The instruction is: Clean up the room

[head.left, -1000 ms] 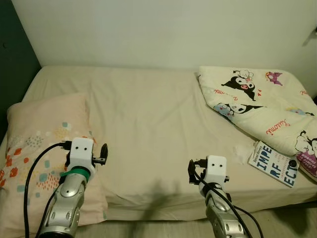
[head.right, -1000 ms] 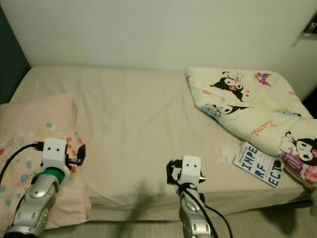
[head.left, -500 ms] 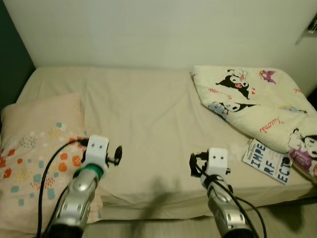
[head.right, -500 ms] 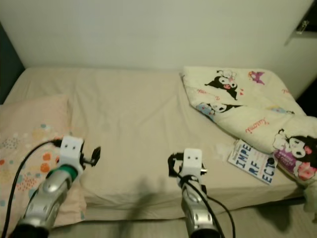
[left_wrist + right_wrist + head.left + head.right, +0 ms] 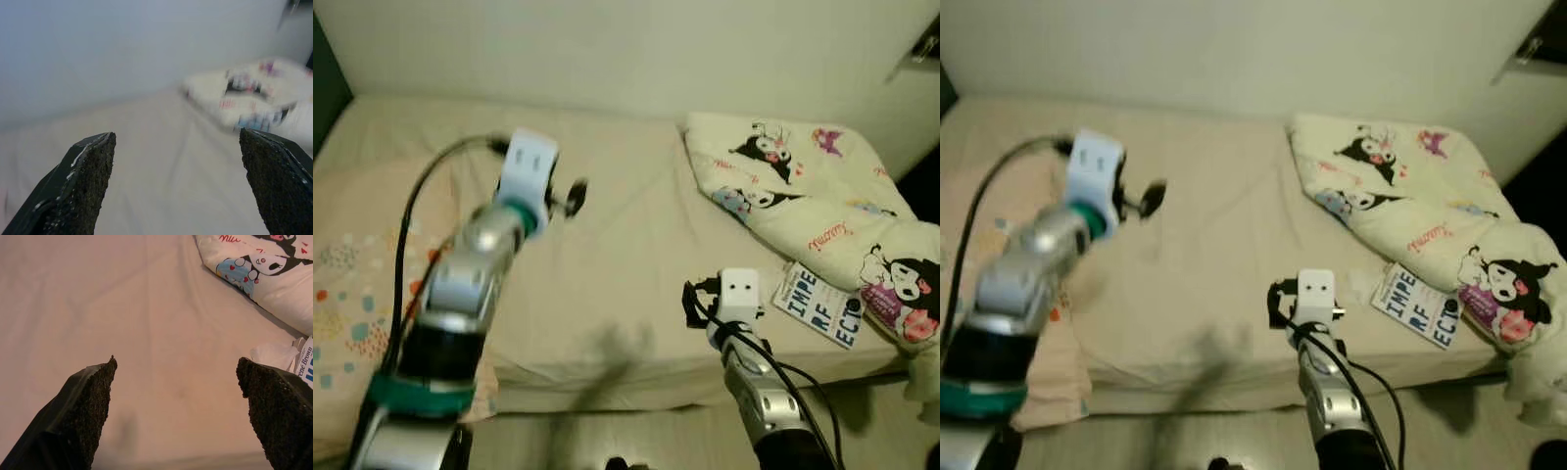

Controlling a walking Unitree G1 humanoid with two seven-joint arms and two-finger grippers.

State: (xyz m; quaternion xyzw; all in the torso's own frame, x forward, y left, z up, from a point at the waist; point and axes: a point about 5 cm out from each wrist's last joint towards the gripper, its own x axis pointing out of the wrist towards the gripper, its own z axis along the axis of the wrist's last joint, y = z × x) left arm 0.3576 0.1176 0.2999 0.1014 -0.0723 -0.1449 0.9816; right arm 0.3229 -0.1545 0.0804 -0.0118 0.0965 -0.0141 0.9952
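Hovering low over the near edge of the bed (image 5: 636,245), the right gripper (image 5: 178,406) has its two black fingers spread wide apart with nothing between them — just bare beige sheet below. Beside it, toward the robot's right, a crumpled white tissue (image 5: 274,354) lies on the sheet, touching the corner of a book (image 5: 819,306) with large blue letters on its white cover. Part of the book sits under the edge of a cream blanket (image 5: 803,196) printed with cartoon characters, bunched up over the right side of the mattress. On the opposite side a pink pillow (image 5: 352,294) with coloured spots lies flat. The left gripper (image 5: 178,181) is lifted high over the middle of the bed, blurred — its fingers also stand wide open and empty. Behind the bed rises a plain pale wall (image 5: 607,49).
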